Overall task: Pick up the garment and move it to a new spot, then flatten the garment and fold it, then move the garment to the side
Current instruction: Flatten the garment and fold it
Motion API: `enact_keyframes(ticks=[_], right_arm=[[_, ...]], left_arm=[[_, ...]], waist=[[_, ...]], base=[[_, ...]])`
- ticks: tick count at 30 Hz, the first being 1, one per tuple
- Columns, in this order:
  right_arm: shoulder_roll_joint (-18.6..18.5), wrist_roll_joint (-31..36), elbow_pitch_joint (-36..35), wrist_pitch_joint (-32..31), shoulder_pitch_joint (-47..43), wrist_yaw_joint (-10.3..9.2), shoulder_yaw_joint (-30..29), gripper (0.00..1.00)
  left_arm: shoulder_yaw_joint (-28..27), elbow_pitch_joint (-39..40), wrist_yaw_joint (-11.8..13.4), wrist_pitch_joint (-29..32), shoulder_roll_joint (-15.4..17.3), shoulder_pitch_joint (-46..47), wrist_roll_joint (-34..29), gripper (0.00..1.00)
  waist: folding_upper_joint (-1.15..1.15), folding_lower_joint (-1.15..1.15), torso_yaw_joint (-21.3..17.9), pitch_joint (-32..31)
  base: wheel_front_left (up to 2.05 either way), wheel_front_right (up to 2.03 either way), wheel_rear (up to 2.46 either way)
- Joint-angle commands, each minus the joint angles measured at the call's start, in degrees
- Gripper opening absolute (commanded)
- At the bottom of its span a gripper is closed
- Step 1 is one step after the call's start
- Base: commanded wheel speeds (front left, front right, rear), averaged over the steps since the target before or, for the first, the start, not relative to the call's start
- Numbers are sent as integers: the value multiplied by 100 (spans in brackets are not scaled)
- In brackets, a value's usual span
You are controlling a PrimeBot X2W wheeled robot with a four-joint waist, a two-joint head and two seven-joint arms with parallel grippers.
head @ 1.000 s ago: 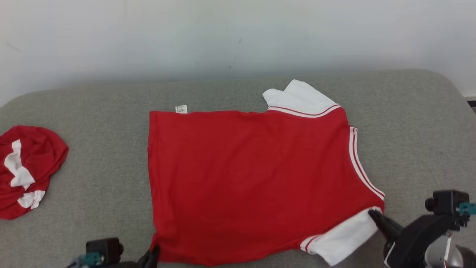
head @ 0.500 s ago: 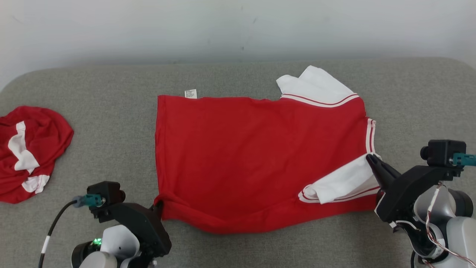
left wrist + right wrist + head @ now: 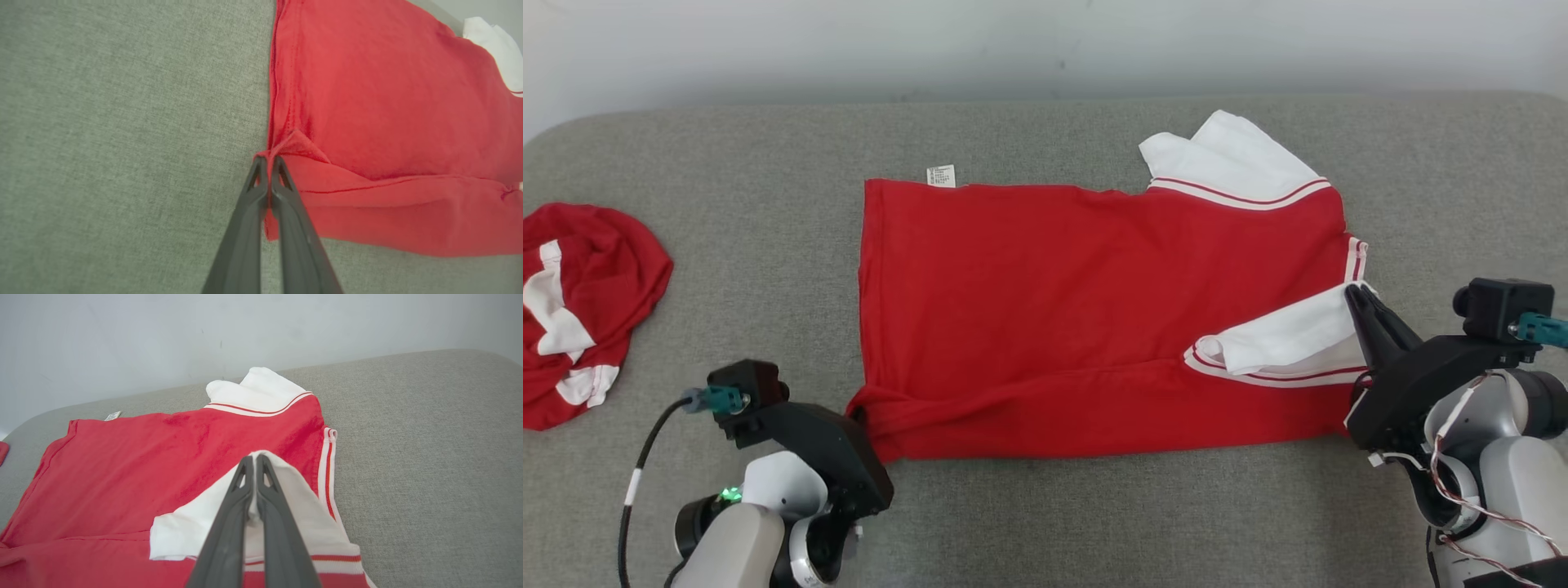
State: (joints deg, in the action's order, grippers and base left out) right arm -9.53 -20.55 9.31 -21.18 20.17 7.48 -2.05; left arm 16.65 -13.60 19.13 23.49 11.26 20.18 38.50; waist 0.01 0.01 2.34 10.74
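Observation:
A red garment (image 3: 1054, 302) with white sleeves lies spread on the grey cushioned surface (image 3: 1045, 523). Its near edge is folded up over the body. My left gripper (image 3: 859, 418) is shut on the garment's (image 3: 388, 102) near left hem corner, fingers pinched together in the left wrist view (image 3: 267, 161). At the right, the white near sleeve (image 3: 1290, 339) is doubled back over the red body, and my right gripper (image 3: 1356, 292) is shut on that sleeve's (image 3: 294, 490) edge, its tips (image 3: 254, 459) closed on white cloth. The far white sleeve (image 3: 1225, 155) lies flat at the back.
A second red and white garment (image 3: 580, 310) lies crumpled at the surface's left edge. A pale wall (image 3: 1045, 41) stands right behind the surface. Bare grey fabric lies in front of the garment and to its right (image 3: 429, 457).
Both grippers have carried the garment's near edge away from me, folding it over the body; the near sleeve now lies on the red cloth. The head camera has tilted, shifting the whole picture.

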Motion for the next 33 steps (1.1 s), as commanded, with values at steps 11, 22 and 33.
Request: enact_keyframes(ticks=[11, 22, 33], right_arm=[[-47, 188, 691, 776, 366, 1, 249, 100], [23, 247, 845, 1501, 290, 1, 110, 100], [223, 382, 196, 1368, -571, 2, -549, 100]], left_arm=[[42, -394, -78, -239, 17, 434, -141, 94], [177, -327, -256, -1241, 202, 265, -593, 100], [180, 335, -88, -1900, 561, -740, -879, 100]], waist=[[-1, -1, -65, 115], [-1, -1, -56, -85], [-1, -1, -148, -220]], base=[[0, 0, 0], [0, 0, 0], [0, 0, 0]])
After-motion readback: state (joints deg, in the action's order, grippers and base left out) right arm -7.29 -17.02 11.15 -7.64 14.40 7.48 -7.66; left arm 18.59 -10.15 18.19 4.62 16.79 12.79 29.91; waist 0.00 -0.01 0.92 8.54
